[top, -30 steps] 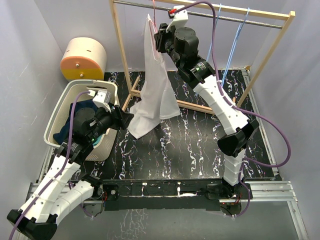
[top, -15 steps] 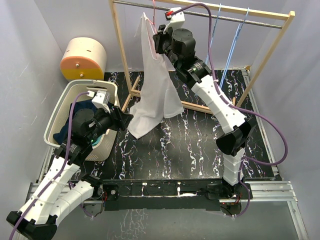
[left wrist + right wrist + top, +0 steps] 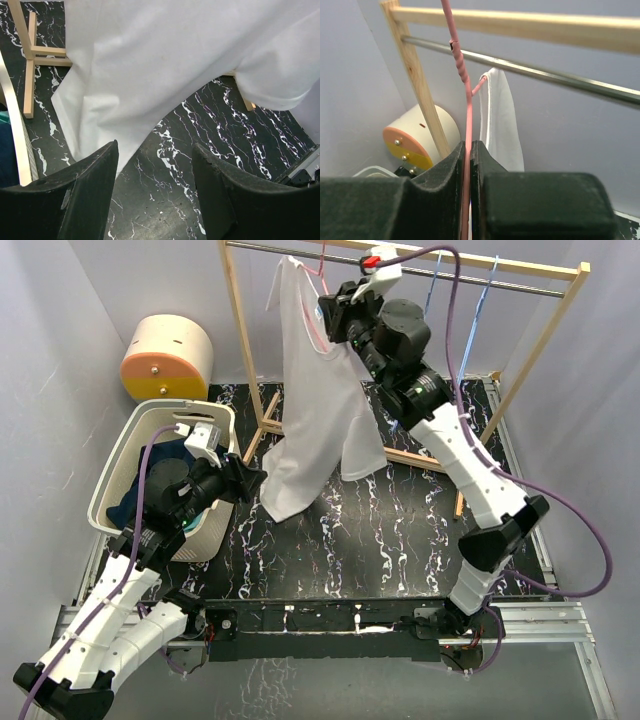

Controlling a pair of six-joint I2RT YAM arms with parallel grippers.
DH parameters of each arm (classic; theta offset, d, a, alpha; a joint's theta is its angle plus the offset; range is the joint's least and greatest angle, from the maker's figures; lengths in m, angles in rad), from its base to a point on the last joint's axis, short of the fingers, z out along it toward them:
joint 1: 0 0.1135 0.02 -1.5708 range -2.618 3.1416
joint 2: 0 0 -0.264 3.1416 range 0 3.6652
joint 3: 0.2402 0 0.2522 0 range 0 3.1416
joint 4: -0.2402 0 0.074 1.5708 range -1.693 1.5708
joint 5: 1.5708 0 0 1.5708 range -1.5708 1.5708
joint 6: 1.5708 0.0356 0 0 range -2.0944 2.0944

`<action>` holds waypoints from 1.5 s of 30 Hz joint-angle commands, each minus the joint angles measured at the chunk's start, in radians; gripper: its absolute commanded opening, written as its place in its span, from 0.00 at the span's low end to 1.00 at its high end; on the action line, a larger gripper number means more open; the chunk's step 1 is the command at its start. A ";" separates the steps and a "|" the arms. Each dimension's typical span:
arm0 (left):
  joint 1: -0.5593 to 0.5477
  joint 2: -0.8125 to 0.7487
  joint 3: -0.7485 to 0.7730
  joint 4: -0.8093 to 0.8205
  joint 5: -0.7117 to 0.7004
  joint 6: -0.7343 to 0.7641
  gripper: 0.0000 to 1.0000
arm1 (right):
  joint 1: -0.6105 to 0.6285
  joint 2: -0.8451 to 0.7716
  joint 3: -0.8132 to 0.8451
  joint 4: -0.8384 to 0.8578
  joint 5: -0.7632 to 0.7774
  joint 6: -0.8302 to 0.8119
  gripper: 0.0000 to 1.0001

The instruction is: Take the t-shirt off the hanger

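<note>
hanger (image 3: 467, 120) shoulders under t-shirt (image 3: 320, 410) cloth

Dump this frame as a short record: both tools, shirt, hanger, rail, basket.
right tool: shut on the hanger, up by the rail
left tool: open, empty, low, facing the t-shirt's hem
t-shirt: white, draped on the hanger
hanger: pink, wire pinched in the right tool; hook out of view
rail: metal bar under a wooden top beam
basket: white, left of the t-shirt, dark clothes inside
</note>
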 commanded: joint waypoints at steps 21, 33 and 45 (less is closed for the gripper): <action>-0.004 0.025 0.291 0.093 0.403 0.128 0.78 | 0.002 -0.695 -0.559 -0.405 -0.664 0.101 0.08; -0.006 0.163 0.230 0.797 0.793 -0.436 0.81 | 0.002 -0.944 -0.808 -0.302 -0.966 0.288 0.08; -0.050 0.246 0.216 1.001 0.776 -0.587 0.78 | 0.002 -0.913 -0.887 -0.142 -0.931 0.352 0.08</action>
